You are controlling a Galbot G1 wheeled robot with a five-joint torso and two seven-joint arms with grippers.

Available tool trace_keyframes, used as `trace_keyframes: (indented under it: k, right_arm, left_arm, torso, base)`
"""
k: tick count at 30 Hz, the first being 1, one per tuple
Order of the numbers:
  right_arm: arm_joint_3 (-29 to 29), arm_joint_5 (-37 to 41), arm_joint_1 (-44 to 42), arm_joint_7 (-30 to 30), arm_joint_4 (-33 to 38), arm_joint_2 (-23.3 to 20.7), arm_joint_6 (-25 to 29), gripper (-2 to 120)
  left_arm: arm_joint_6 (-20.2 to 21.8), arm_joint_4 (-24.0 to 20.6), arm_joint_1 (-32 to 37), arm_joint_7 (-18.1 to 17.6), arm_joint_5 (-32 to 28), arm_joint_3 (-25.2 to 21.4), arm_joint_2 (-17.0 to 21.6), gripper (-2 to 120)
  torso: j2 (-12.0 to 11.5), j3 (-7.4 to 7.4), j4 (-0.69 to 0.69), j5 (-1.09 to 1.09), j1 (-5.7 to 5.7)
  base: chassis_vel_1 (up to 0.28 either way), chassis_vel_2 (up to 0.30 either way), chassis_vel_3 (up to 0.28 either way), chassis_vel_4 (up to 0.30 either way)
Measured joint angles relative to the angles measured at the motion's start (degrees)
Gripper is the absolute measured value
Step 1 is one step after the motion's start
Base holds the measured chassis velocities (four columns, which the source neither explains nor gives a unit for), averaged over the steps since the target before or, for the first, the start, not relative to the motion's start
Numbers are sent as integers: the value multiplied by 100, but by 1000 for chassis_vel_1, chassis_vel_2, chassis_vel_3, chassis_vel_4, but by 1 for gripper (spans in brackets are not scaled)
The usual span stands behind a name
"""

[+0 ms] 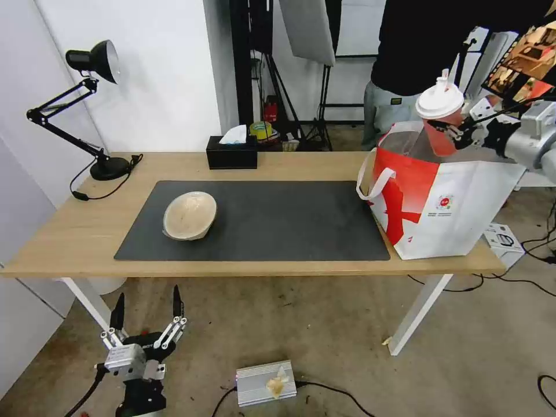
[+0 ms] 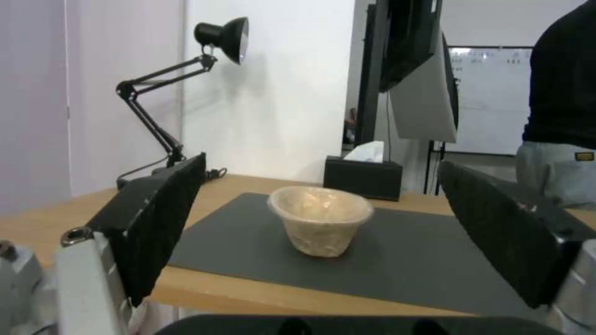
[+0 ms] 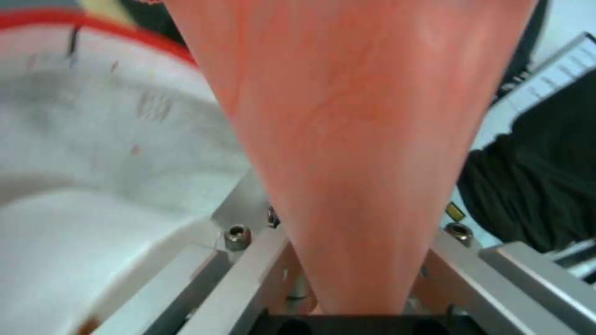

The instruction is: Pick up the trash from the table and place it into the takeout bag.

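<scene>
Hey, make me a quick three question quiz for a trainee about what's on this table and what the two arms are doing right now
1. True or false: the right gripper holds the red cup above the takeout bag.
2. Which trash item sits on the dark mat?
A. beige bowl
B. soda can
C. pizza box
3. Fill in: the left gripper waits below the table edge with its fingers ____.

Key: 1 true; 2 A; 3 open.
</scene>
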Motion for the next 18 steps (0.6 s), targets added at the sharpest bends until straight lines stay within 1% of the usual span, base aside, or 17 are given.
trace_keyframes:
  k: [2,7,15,18]
  right_arm:
    - [-16,-43,48,-190,-96,0,108,4]
    - [-37,-165,88,-431,-262,0,292,4]
    - [-32,-254,50,-485,-369,14,370,4]
    - [-31,-417,82,-476,-453,58,451,4]
  left_arm:
    - [-4,-1,3,0,8,14,-9,100]
    - [-15,-4,10,0,21,33,-22,100]
    - [-18,-26,26,0,27,26,-27,100]
    - [-18,-27,31,0,30,24,-29,100]
  torso:
    - [0,0,0,0,0]
    - [0,0,0,0,0]
    - [0,0,0,0,0]
    - [0,0,1,0,0]
  base:
    - [0,0,0,0]
    - [0,0,0,0]
    - [0,0,0,0]
    - [0,0,0,0]
